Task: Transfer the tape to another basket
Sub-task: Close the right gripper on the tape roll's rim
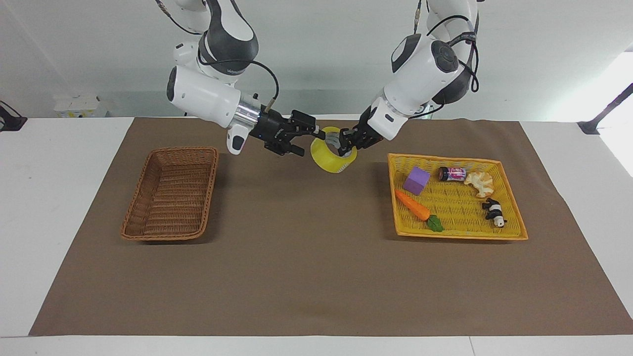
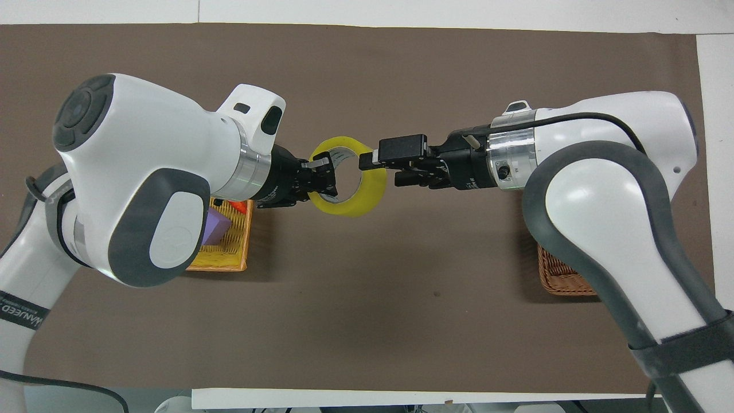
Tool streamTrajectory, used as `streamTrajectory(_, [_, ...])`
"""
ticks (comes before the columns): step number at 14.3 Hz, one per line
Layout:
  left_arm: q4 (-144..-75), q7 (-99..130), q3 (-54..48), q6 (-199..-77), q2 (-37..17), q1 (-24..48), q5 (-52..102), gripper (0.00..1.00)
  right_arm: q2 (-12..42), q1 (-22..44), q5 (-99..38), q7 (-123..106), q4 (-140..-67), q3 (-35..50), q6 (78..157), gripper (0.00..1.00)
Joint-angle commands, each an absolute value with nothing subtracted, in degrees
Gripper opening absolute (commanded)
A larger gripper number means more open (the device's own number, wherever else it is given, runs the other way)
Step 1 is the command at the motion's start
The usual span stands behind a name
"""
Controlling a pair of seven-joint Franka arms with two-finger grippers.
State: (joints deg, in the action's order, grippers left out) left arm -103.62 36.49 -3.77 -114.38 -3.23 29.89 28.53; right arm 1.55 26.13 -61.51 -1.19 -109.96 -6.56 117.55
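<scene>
The tape (image 1: 332,155) — aloft, pinched in the left tool (image 1: 345,143) — lettered on its inner core.

- a robotics lab or test room, not a home.
- two white-and-grey robot arms (image 1: 207,94) (image 1: 420,74), with loose cables, rise at one long edge of a white table (image 1: 64,207).
- a brown mat (image 1: 306,257) covers most of the tabletop and leaves bare white strips along its edges.
- the wall (image 1: 316,54) is plain and pale.
- a wicker basket (image 1: 170,195) and a yellow tray (image 1: 509,217) of small toy props, among them a carrot (image 1: 413,205) and a purple block (image 1: 416,180), lie toward the two ends of the tabletop like a staged trial.
</scene>
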Motion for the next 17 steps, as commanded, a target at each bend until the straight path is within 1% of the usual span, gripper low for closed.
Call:
streamTrajectory(1, [-103.6, 37.3, -3.3, -113.0, -2.5, 30.0, 28.7, 0.00, 1.3, 26.9, -62.4, -0.6, -110.2, -6.7, 118.7, 1.00])
streamTrajectory(4, [-103.6, 37.3, -3.3, -112.9, -2.5, 30.0, 28.7, 0.00, 1.3, 28.1, -62.3, -0.6, -110.3, -6.7, 119.4, 1.00])
streamTrajectory(7, [-103.6, 37.3, -3.3, -112.9, -2.5, 30.0, 28.7, 0.00, 1.4, 28.7, -62.3, -0.7, -110.5, -6.7, 120.5, 0.94])
streamTrajectory(10, [-103.6, 37.2, -3.3, -112.1, -2.5, 30.0, 28.7, 0.00, 1.4, 28.5, -62.1, -1.1, -110.5, -6.7, 120.2, 0.91])
streamTrajectory(12, [-103.6, 37.2, -3.3, -112.1, -2.5, 30.0, 28.7, 0.00, 1.4, 28.4, -62.1, -1.2, -110.5, -6.7, 120.1, 0.86])
streamTrajectory(13, [-103.6, 37.2, -3.2, -112.1, -2.5, 30.0, 28.7, 0.00, 1.3, 28.2, -62.1, -1.3, -110.5, -6.7, 120.0, 0.80])
streamTrajectory(15, [-103.6, 37.2, -3.2, -112.1, -2.5, 30.0, 28.7, 0.00, 1.3, 28.1, -62.1, -1.3, -110.7, -6.7, 120.0, 0.58])
streamTrajectory(16, [-103.6, 37.2, -3.3, -112.1, -2.4, 30.0, 28.7, 0.00, 1.2, 28.1, -62.1, -1.2, -110.8, -6.7, 120.0, 0.47])
streamTrajectory(17, [-103.6, 37.2, -3.3, -112.1, -2.5, 30.0, 28.7, 0.00, 1.1, 28.1, -62.1, -1.2, -111.2, -6.7, 119.9, 0.32])
